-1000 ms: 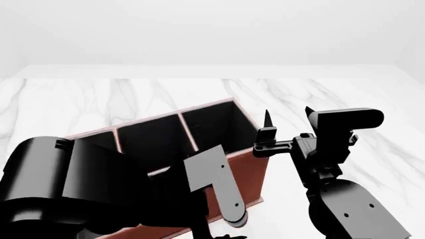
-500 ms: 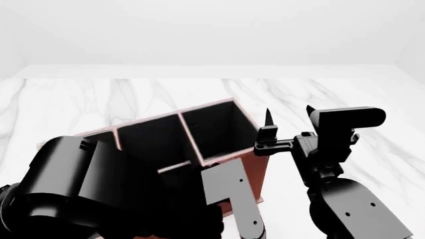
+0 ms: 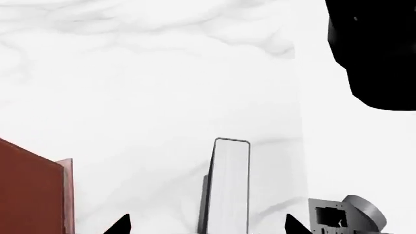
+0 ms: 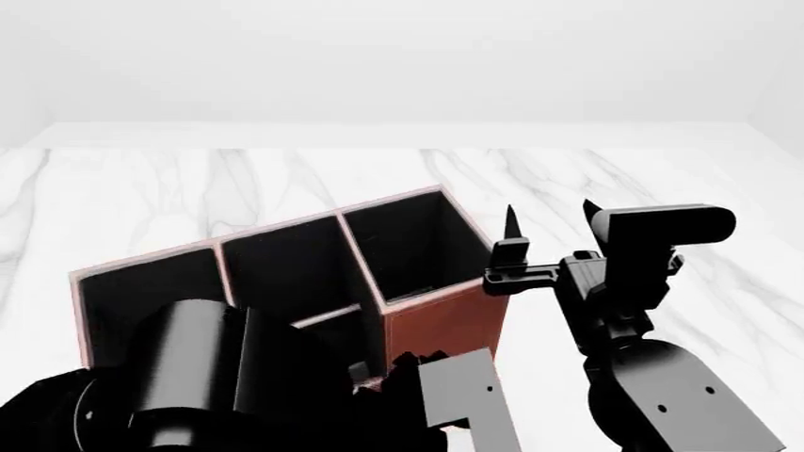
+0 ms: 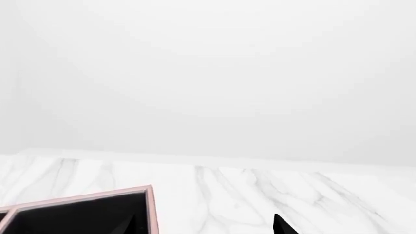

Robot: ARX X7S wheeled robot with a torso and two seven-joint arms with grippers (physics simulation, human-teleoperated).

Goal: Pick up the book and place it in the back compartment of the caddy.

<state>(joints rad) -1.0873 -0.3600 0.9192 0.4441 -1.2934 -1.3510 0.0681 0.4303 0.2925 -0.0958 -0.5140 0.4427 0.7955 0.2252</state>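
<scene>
Left arm has dropped lower, uncovering the caddy; both jaws spread, empty.

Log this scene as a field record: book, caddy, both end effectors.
book: on the marble table, seen edge-on with its pale side toward the left wrist camera; hidden in the head view
caddy: on the table; the compartments in view hold no book
left end effector: open, one fingertip on each side of the book, neither touching it
right end effector: open, holding nothing, beside the caddy's end
task state: book not yet gripped or lifted
</scene>
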